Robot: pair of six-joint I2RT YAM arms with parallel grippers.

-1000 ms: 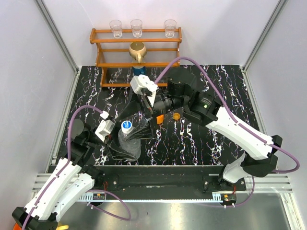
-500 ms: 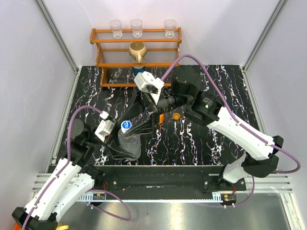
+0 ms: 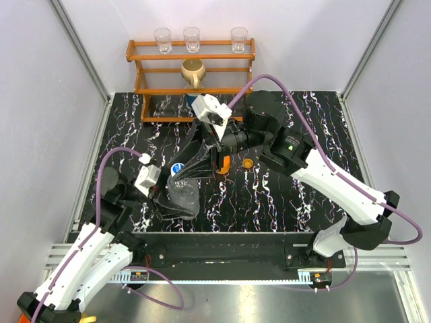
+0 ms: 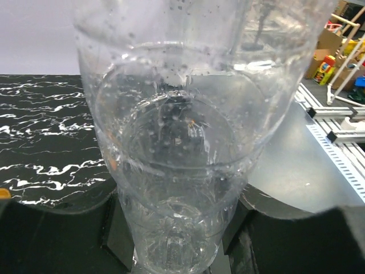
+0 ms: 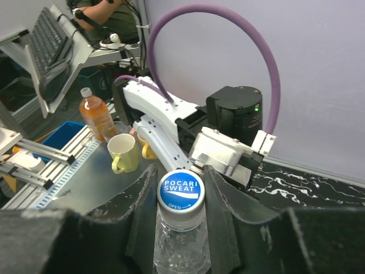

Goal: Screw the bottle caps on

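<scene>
From above, the right gripper (image 3: 180,169) clamps the white, blue-topped screw cap (image 3: 178,168) atop the clear plastic bottle (image 3: 182,197). The small orange cap (image 3: 248,163) lies on the black table (image 3: 289,202) nearby.
Left wrist: the left gripper (image 4: 177,237) grips the bottle.
Right wrist: fingers (image 5: 142,208) hug the cap.

My overhead camera looks down from the near edge across the whole surface (image 3: 256,195); both wrist cameras crowd the clear bottle (image 4: 177,142), shared with overhead.
</scene>
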